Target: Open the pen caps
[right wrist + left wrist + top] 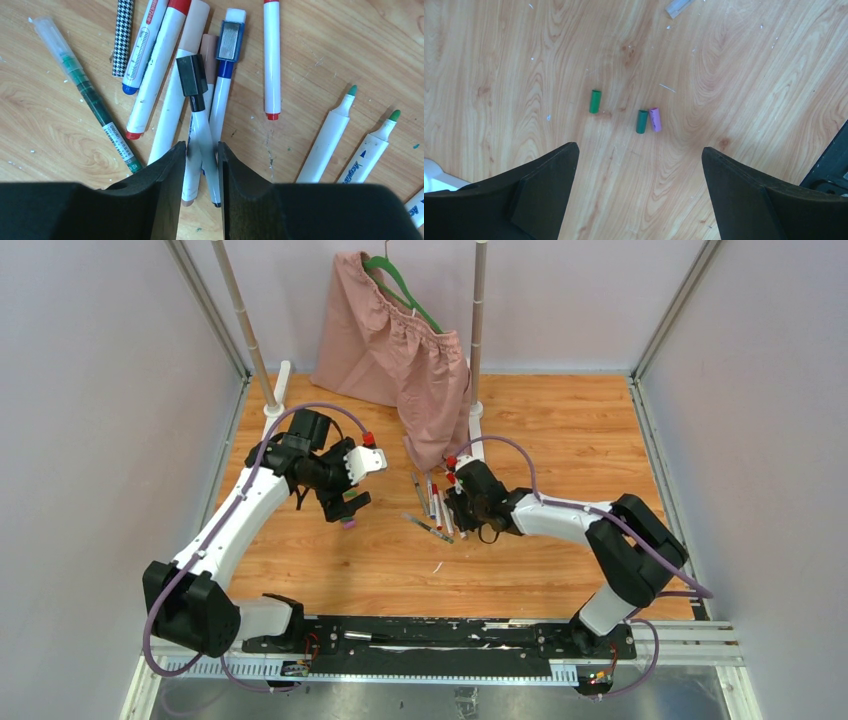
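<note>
Beneath the left gripper (639, 150), whose jaws are standing fully apart and holding nothing, three loose pen caps (641, 121) are lying on the wooden table (499, 60): two green, with one purple just beside the darker green. The right gripper (201, 150) is straddling a white pen (201, 125) wearing its black cap (191, 75). Whether the narrow jaws are pressing the barrel cannot be told.

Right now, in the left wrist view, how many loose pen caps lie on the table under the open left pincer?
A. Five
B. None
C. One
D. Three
D: a light green cap lies alone, and a dark green cap lies right beside a purple cap.
</note>
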Controlling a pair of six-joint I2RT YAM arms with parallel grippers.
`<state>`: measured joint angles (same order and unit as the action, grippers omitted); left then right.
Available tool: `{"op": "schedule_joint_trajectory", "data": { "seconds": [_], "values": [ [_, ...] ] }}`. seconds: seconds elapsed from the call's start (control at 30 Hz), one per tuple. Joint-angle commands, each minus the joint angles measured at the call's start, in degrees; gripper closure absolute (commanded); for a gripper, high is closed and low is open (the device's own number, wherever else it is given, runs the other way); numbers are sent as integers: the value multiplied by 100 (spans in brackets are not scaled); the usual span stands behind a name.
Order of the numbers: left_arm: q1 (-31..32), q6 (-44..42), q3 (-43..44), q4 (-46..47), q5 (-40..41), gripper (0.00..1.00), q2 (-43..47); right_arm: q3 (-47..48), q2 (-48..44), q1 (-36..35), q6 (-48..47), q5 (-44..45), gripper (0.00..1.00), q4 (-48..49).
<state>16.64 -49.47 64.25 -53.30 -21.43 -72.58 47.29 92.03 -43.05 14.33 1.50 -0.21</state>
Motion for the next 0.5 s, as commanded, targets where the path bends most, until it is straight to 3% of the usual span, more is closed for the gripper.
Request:
{"op": "schedule_joint_trajectory", "data": {
  "seconds": [0.0,0.47],
  "values": [
    [41,-46,-61,-75,-67,1,101,-112,-260,94,30,-61,66,-163],
    [45,-47,-51,-75,-39,1,97,-256,-177,188,27,-19,74,-176]
  ]
}}
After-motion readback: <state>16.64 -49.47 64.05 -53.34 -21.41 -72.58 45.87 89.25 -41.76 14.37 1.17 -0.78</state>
